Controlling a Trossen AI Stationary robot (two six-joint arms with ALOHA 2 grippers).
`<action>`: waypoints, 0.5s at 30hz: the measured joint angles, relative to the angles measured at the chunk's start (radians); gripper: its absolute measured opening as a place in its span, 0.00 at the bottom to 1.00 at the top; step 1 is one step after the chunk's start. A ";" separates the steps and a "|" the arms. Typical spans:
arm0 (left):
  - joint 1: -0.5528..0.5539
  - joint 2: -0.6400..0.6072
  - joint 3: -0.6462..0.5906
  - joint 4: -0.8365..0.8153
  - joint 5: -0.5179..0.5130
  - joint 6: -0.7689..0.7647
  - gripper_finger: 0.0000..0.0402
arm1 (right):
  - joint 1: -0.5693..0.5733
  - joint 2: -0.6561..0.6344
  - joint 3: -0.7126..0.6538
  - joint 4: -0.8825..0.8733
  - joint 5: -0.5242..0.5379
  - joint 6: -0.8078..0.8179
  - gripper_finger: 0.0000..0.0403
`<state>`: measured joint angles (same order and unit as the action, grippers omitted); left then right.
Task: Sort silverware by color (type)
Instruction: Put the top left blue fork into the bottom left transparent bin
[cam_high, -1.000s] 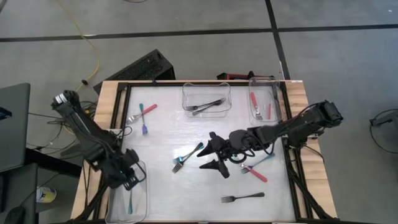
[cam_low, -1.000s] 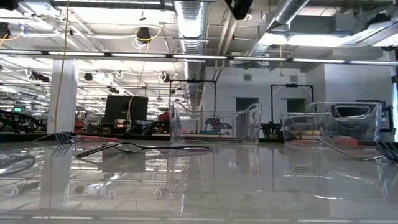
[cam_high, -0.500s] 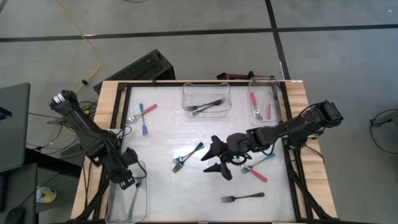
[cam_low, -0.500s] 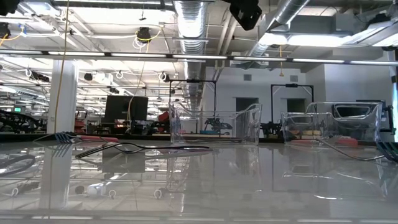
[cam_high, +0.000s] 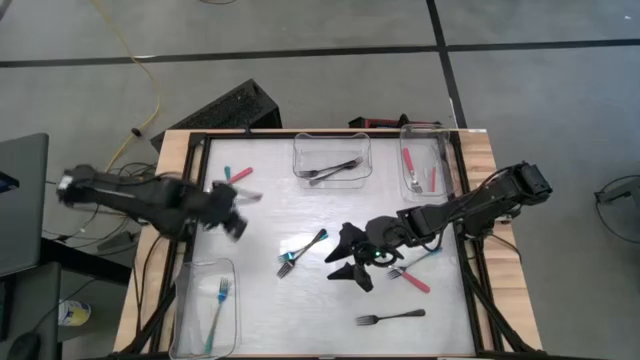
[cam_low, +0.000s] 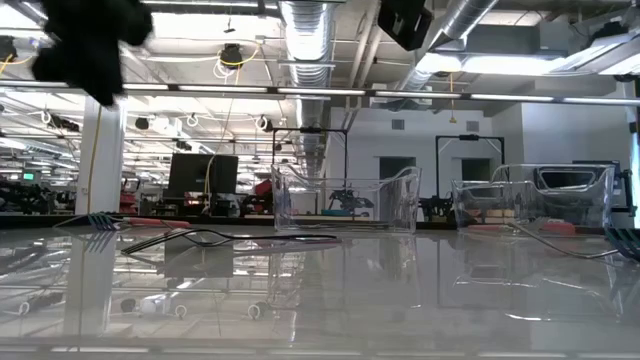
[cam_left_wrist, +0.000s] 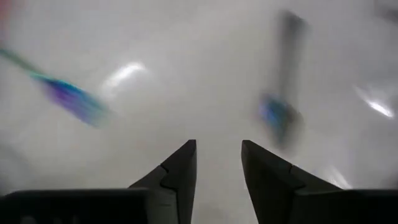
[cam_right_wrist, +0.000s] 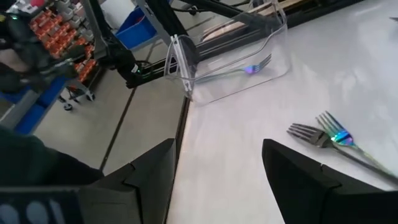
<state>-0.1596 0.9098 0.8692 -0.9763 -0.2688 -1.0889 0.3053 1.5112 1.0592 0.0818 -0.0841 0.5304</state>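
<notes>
Left pincer (cam_high: 232, 205) blurred over the counter's (cam_high: 300, 310) ten o'clock area, fingers slightly apart, apparently empty. Right pincer (cam_high: 348, 262) at centre, fingers spread wide, empty, just beside two crossed forks (cam_high: 301, 250). One teal fork (cam_high: 217, 312) lies in the seven o'clock bin (cam_high: 183, 320).

Teal fork (cam_high: 215, 312), clear bin (cam_high: 187, 300)

Coloured-handled forks lie scattered on the table: a teal fork (cam_high: 215, 312) in the near-left bin, a black fork (cam_high: 390, 318) flat near the front, and red forks (cam_high: 409, 170) in the far-right bin.
</notes>
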 joint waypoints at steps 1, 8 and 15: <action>0.076 0.021 0.000 -0.011 -0.008 0.035 0.27 | 0.004 0.000 0.000 0.000 0.000 0.006 0.66; 0.473 0.191 0.000 -0.020 0.061 0.203 0.33 | 0.043 0.000 0.000 -0.010 0.001 0.063 0.66; 0.625 0.348 -0.001 -0.027 0.058 0.306 0.45 | 0.074 0.000 0.000 -0.100 0.002 0.064 0.66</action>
<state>0.4657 1.2580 0.8684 -1.0037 -0.2106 -0.7829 0.3794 1.5112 1.0592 -0.0180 -0.0826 0.5949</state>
